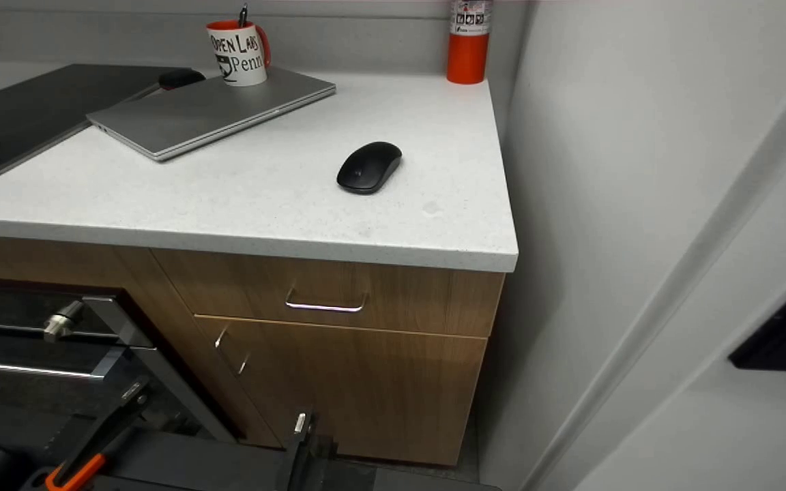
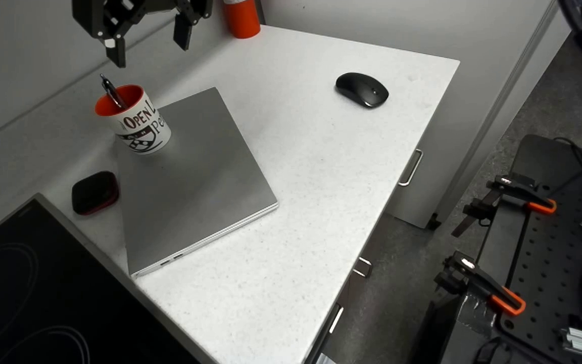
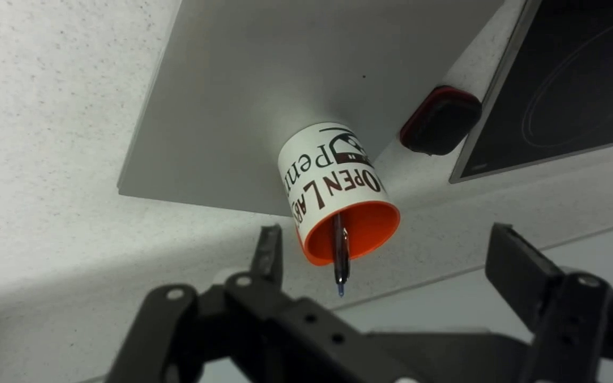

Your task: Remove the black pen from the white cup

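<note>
Two jaws spread above one white cup [image 2: 143, 126], one black pen [image 3: 341, 252] leaning inside, one laptop [image 2: 195, 187] beneath

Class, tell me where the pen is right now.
In an exterior view, the pen is at the upper left, sticking up out of the cup, which stands on a corner of the laptop.

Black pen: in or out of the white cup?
In. All three views show the black pen jutting from the mouth of the white cup; the gripper is open, not touching the pen.
</note>
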Tool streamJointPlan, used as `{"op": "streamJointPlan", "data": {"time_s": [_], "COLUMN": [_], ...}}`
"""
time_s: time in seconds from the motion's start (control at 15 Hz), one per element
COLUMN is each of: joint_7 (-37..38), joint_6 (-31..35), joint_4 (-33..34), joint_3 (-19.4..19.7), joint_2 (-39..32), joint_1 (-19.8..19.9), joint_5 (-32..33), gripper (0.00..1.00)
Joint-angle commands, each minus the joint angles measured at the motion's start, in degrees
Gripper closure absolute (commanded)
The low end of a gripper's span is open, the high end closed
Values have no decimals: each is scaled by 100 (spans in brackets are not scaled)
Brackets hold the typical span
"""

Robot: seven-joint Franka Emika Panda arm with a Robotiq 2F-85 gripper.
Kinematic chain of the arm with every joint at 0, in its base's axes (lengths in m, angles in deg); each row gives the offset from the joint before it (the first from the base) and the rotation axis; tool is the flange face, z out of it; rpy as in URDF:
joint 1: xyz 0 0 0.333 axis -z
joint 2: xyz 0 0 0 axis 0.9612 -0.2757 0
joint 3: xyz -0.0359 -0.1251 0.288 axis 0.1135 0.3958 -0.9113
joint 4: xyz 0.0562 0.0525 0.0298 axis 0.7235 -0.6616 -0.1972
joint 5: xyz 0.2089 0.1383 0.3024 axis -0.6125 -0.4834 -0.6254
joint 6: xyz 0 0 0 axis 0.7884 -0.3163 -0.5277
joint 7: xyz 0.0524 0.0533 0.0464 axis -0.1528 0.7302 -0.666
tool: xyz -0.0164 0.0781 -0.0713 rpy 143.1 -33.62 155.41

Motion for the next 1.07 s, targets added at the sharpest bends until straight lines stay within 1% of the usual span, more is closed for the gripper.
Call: {"op": "streamJointPlan", "data": {"time_s": [0.0, 0.27, 0.4, 0.6, 1.0], "joint_7": [-191, -301, -254, -190, -115], "joint_6": [320, 840, 1230, 1505, 1612], "joint_4": [478, 1113, 1434, 1875, 2628], "joint_3": [-136, -309, -297, -250, -168], "joint_2": [-560, -1239, -1634, -2141, -2826], "joint_1": [16, 61, 16, -38, -148], "joint_5": [-549, -951, -786, -592, -473], "gripper": [0, 0, 0, 0, 0]}}
